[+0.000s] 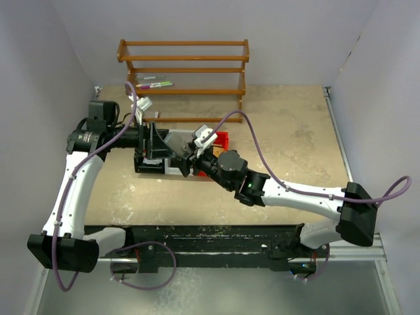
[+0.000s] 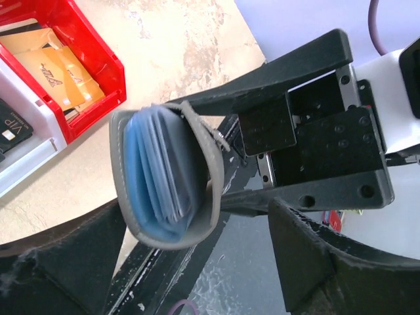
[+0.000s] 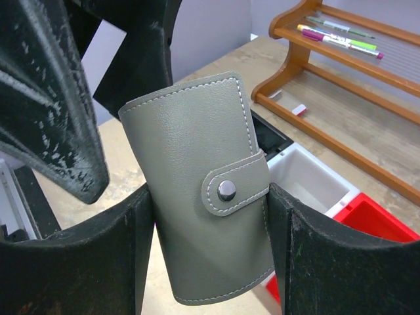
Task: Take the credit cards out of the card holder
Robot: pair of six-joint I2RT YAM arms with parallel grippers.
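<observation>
The grey card holder [image 3: 197, 184] hangs above the table, folded round, its snap strap [image 3: 226, 190] fastened. My right gripper [image 3: 207, 197] is shut on it, one finger pressed against each long edge. From the left wrist the holder [image 2: 121, 170] shows end-on, with blue credit cards [image 2: 154, 170] stacked inside. My left gripper [image 2: 197, 220] is open wide, a finger on either side of the holder's near end, touching neither side. From above, both grippers meet at the holder [image 1: 178, 143] over the bins.
A row of bins lies under the grippers: black [image 1: 146, 164], white [image 3: 308, 177] and red [image 2: 98, 65]. The red bin holds orange cards [image 2: 59, 65]; a black card [image 2: 10, 128] lies in the white one. A wooden rack [image 1: 184, 65] with pens [image 1: 154, 84] stands at the back.
</observation>
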